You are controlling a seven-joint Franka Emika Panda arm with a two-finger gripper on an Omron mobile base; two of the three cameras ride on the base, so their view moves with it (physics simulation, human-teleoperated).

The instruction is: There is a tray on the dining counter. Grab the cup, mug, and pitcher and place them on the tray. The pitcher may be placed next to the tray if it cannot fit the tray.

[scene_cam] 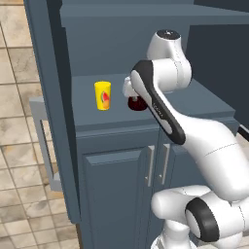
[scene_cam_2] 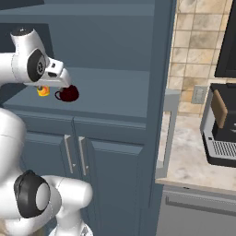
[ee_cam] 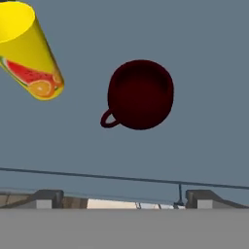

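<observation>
Zero of three items judged placed so far: small squat dark maroon mug with loop handle (ee_cam: pixel 140 94) and small yellow handleless tumbler cup w/ fruit print (scene_cam: pixel 102 95) both standing upright on dark blue-grey cabinet shelf (scene_cam: pixel 209 99). No tray, pitcher or dining counter to point at from these angles, so status of those unknown. Remaining per task: grab mug, cup, pitcher; carry each to tray.

Layout, hand view: mug at centre, handle toward 8 o'clock; cup at approx. 10 o'clock from mug, clearly apart, not touching. Left base view: cup at 9 o'clock of mug, mug partly hidden behind forearm. Right base view: mug (scene_cam_2: pixel 69 93) just beside wrist, cup (scene_cam_2: pixel 43 91) mostly hidden behind hand.

Arm pose: white arm raised from base, elbow high, forearm angled down over shelf, wrist directly above mug. Two-finger gripper (ee_cam: pixel 123 198) pointed down at shelf, hovering above mug, no contact. Finger tips well apart at bottom of hand view, nothing between them, i.e. spread wide and holding nothing.

Judged step: pre-grasp approach on mug.
</observation>
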